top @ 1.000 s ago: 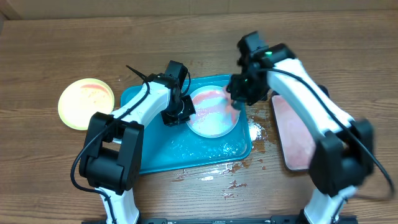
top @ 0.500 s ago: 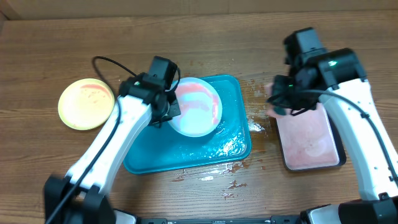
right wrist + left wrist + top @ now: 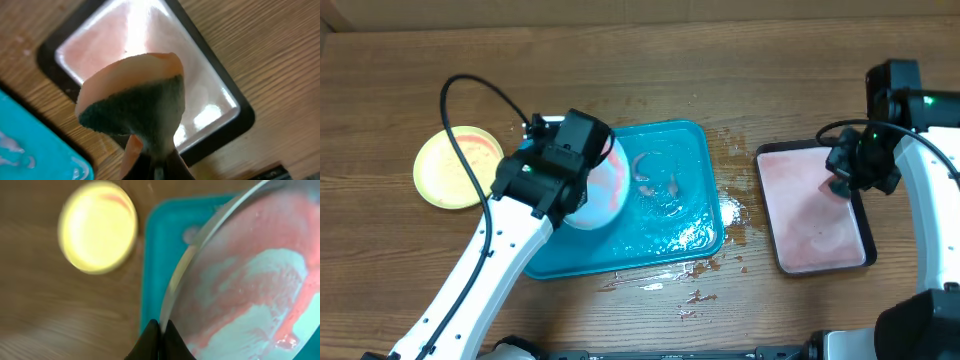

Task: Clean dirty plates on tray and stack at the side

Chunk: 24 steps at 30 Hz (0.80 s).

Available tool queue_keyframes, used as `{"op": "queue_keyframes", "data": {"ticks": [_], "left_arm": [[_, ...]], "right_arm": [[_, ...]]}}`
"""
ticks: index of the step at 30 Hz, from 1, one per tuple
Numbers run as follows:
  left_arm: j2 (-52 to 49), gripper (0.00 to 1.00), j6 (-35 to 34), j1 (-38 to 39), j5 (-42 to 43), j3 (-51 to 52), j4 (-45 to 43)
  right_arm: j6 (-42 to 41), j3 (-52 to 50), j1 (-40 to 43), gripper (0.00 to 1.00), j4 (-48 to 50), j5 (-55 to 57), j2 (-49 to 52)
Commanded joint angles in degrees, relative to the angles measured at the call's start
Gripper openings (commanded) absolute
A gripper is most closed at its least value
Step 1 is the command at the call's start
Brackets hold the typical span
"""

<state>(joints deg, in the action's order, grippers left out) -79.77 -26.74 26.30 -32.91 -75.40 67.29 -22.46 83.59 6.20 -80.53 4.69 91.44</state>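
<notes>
Wood surface [image 3: 720, 60]: left claw [image 3: 160, 332] pinches a plate [image 3: 250, 305], seemingly tilted, over the tray [image 3: 680, 232]; right claw [image 3: 156, 167] pinches a sponge [image 3: 135, 100].

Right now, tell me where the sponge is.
The sponge is pinched in the right tool, over the black-rimmed tray at the overhead view's right side.

In the overhead view the left arm is covering most of the light blue plate [image 3: 610, 190], leaving only its right side showing. In the left wrist view that plate is running off the right and bottom edges, the left hand [image 3: 159, 327] is barely peeking in, and the yellow-green plate [image 3: 97, 227] is blurring. The sponge [image 3: 135, 110] is masking the right hand [image 3: 156, 170], seemingly pinching it, and part of the black-rimmed tray [image 3: 245, 116].
</notes>
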Motion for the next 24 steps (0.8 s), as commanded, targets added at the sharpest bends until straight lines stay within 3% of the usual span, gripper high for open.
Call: {"op": "queue_keyframes", "data": {"ticks": [1, 7, 13, 24], "left_arm": [[0.9, 0.04, 8.8, 2.9, -14.9, -4.5, -3.8], [0.9, 0.05, 23.4, 8.3, -25.2, -6.3, -15.3], [0.7, 0.04, 33.1, 12.0, -30.6, -6.3, -21.0], [0.7, 0.04, 34.5, 12.7, -30.7, -6.3, -21.7]], "right_arm": [[-0.3, -6.4, 0.0, 0.04, 3.2, -1.4, -0.6], [-1.6, -15.9, -0.1, 0.04, 10.0, -1.4, -0.6], [-1.6, -17.3, -0.1, 0.04, 10.6, -3.3, -0.6], [-1.6, -17.3, -0.1, 0.04, 11.0, -3.3, -0.6]]}}
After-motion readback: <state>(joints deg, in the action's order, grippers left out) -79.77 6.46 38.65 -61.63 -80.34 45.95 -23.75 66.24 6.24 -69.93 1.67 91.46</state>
